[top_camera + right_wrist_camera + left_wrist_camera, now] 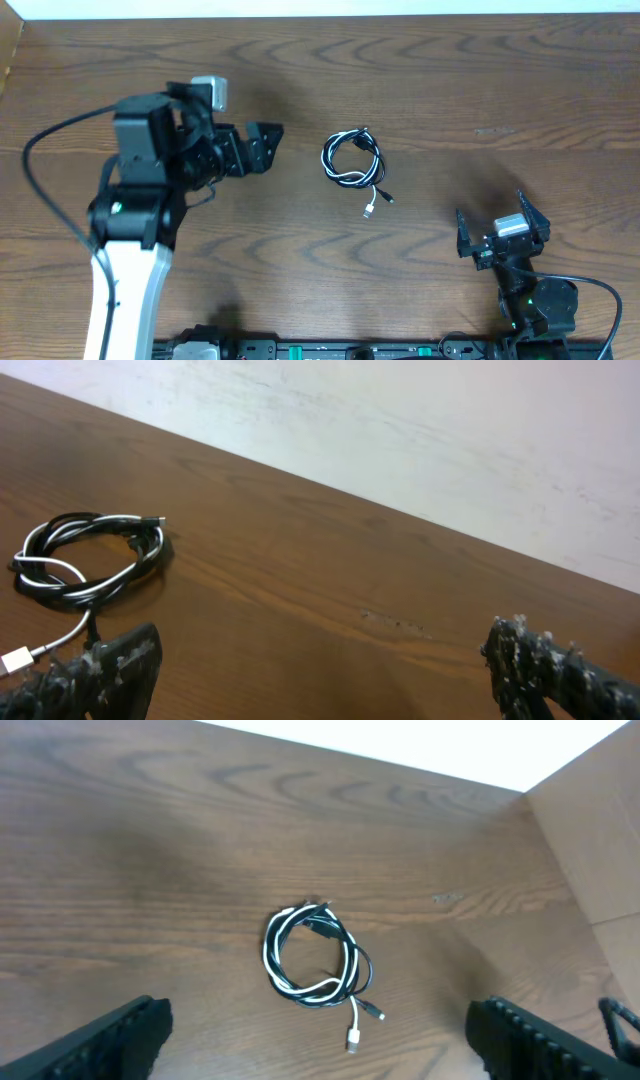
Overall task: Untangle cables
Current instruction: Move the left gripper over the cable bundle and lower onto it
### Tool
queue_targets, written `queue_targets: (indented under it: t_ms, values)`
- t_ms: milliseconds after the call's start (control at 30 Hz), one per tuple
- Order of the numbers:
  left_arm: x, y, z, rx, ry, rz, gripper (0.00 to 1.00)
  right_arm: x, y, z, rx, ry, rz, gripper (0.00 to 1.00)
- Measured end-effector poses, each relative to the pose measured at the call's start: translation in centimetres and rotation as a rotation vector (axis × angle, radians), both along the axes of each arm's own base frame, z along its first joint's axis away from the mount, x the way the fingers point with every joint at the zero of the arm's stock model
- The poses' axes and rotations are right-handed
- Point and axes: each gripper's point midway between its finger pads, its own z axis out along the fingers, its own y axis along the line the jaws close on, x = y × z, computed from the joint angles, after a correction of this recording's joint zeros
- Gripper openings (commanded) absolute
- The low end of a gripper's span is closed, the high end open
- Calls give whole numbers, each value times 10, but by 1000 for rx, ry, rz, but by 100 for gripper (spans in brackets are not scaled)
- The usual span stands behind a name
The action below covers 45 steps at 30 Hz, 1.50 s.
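The cables (374, 158), one black and one white, lie wound together in a small loop at the table's middle. Their two plug ends trail out toward the near side, the white plug (369, 212) beside the black plug (388, 199). My left gripper (270, 147) hangs open to the left of the loop, apart from it. In the left wrist view the loop (318, 994) lies ahead of the wide-spread left gripper (320, 1050). My right gripper (492, 215) stands open to the right of the cables and nearer the front edge. The right wrist view has the loop (150, 555) at the far left and the right gripper (320, 680) empty.
The brown wooden table (450, 80) ends at a pale wall along the far edge (450, 440). A thick black arm wire (40, 180) arcs at the left. A black rail (330, 350) with connectors runs along the near edge.
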Motion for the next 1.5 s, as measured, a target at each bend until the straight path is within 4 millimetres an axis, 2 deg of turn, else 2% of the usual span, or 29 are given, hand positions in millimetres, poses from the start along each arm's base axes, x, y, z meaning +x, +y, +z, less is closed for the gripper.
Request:
queue_targets:
  t_ms: [300,367,533,667,833,967,1133,1300,1500]
  values:
    - [18,-24,-54,43,183,72,95,0,0,0,0,0,0,99]
    - [24,-32,-66,58,214,102,91,0,0,0,0,0,0,99]
    - [57,-53,-91,58,204,142,86,0,1,3,2,-12,9,99]
    - [79,-70,-125,59,226,150,86,-1,6,2,5,-8,38,99]
    - [75,-86,-186,118,353,139,85,-9,29,5,84,3,173,99]
    - [67,-96,-215,173,403,120,84,-15,43,6,183,38,255,99]
    - [59,-100,-232,229,428,86,79,-24,60,4,266,105,356,99]
    - [60,-91,-237,292,412,91,79,-30,69,0,326,250,397,99]
    - [70,-87,-235,340,351,89,76,-24,76,25,364,391,414,99]
